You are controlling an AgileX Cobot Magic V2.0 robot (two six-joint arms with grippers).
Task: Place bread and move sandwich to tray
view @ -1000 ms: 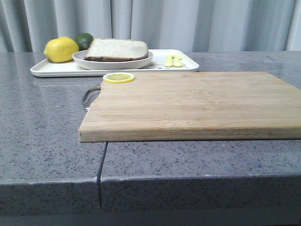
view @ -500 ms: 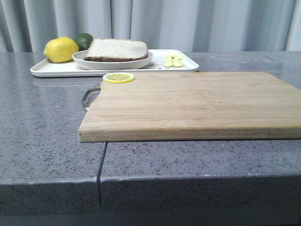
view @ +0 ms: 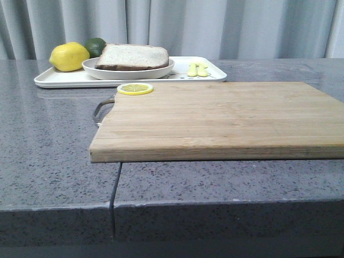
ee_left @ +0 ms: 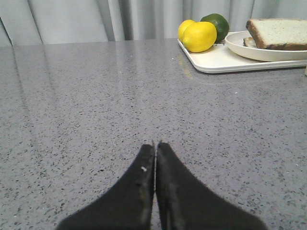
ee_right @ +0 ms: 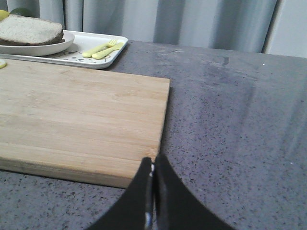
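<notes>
Sandwich point(view: 133, 56) on tray point(view: 54, 79) — well beyond both jaws, left gripper point(ee_left: 155, 146) and right gripper point(ee_right: 153, 163) pressed together, holding nothing

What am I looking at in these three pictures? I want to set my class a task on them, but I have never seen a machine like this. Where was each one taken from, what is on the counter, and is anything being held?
This is a robot with two arms, each ending in a gripper. One picture looks forward over the grey counter; neither arm shows in it. The other two come from cameras on the wrists, so the dark shapes at their lower edges are the left gripper and the right gripper. Both have their fingers pressed together and hold nothing.

On the counter lies a wooden cutting board with a lemon slice on its far left corner. Behind it is a white tray carrying a lemon, a lime, a round plate with the sandwich on it, and small yellow cutlery.
</notes>
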